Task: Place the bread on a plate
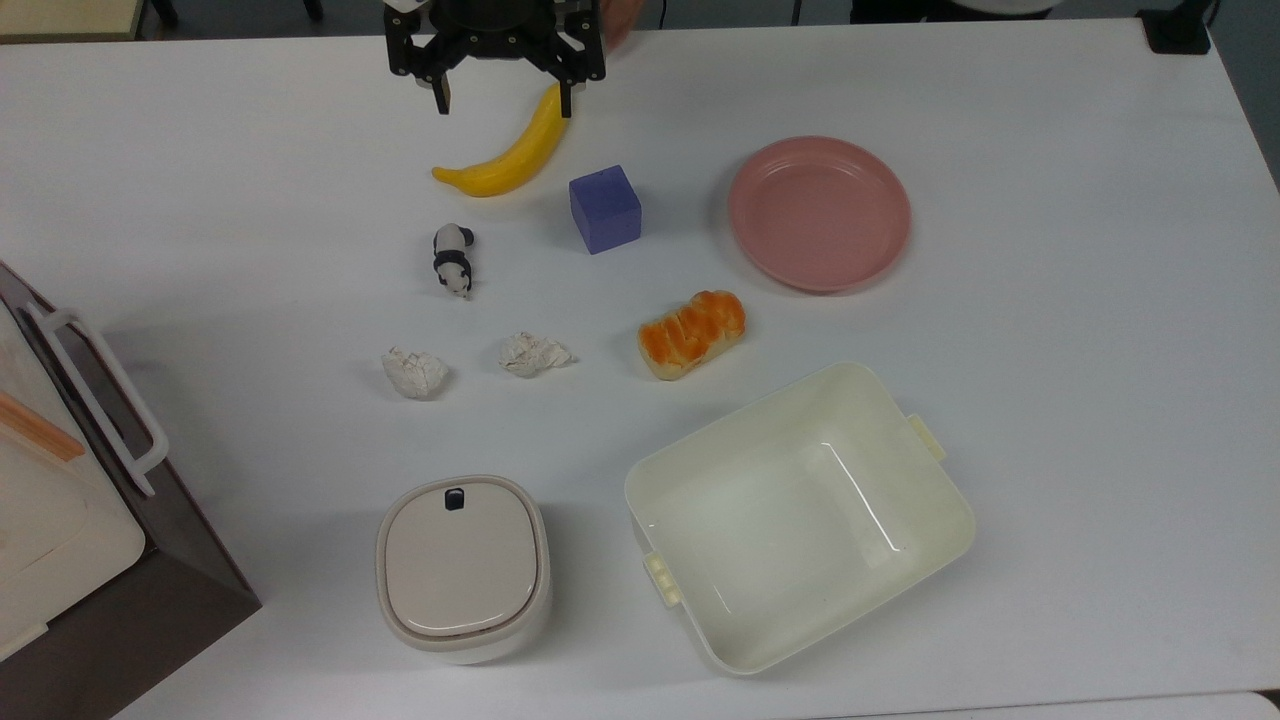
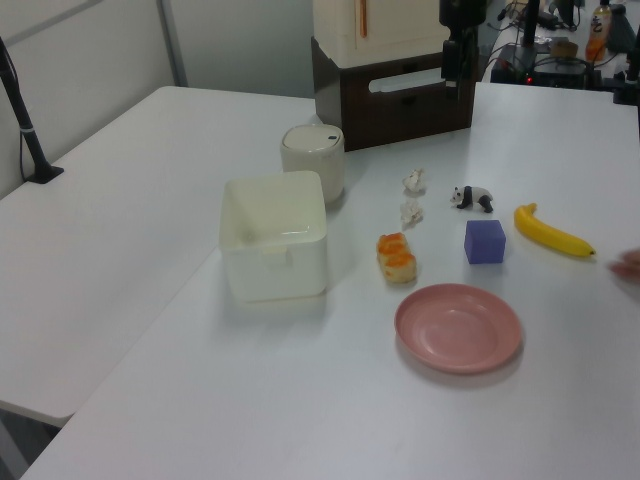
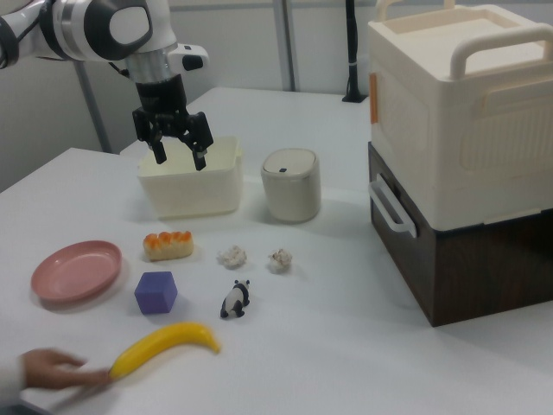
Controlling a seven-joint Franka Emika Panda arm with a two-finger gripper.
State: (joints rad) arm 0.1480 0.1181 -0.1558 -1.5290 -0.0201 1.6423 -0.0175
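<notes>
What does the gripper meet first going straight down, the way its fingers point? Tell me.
Probably the bare table, just beside the banana. The open gripper hangs high, so depth is unclear. In the top view one finger overlaps the banana's end and might catch it.

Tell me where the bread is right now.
In the top view, the bread lies on the table between the pink plate above right and the cream tub below, right of the paper balls.

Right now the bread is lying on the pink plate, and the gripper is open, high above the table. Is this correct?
Not quite. The bread lies on the table, beside the pink plate and apart from it; the plate holds nothing, as the top view shows. The gripper is indeed open, above the table.
</notes>
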